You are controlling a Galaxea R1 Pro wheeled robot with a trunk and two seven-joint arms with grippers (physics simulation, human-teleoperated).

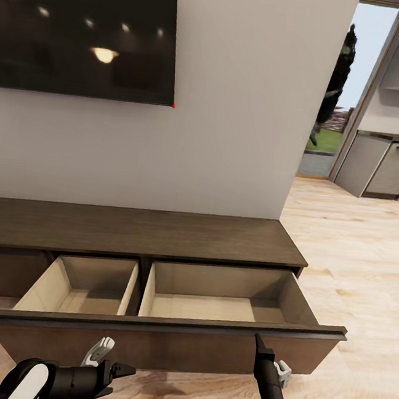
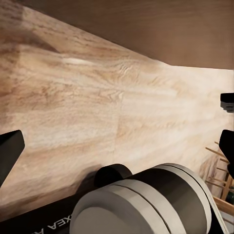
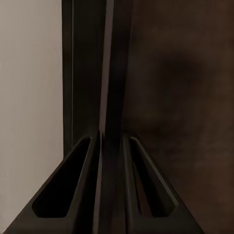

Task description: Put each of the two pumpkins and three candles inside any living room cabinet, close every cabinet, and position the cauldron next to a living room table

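The long, low dark brown cabinet [image 1: 158, 232] stands against the wall with its wide drawer pulled out. The drawer's two pale wood compartments [image 1: 89, 295] [image 1: 212, 303] hold nothing. My right gripper [image 1: 258, 344] reaches up to the top lip of the drawer front [image 1: 164, 344]. In the right wrist view its fingers [image 3: 83, 195] sit on either side of that dark lip [image 3: 105, 73], shut on it. Low before the drawer, near the floor, hangs my left gripper [image 1: 123, 370]. It stands wide open [image 2: 117, 141] with only floorboards between its fingers. The pumpkins, candles and cauldron are out of view.
A large dark TV [image 1: 83, 25] hangs on the wall above the cabinet. To the right, light wood floor [image 1: 356, 242] runs to an open doorway [image 1: 336, 116] and grey kitchen cabinets [image 1: 389, 165].
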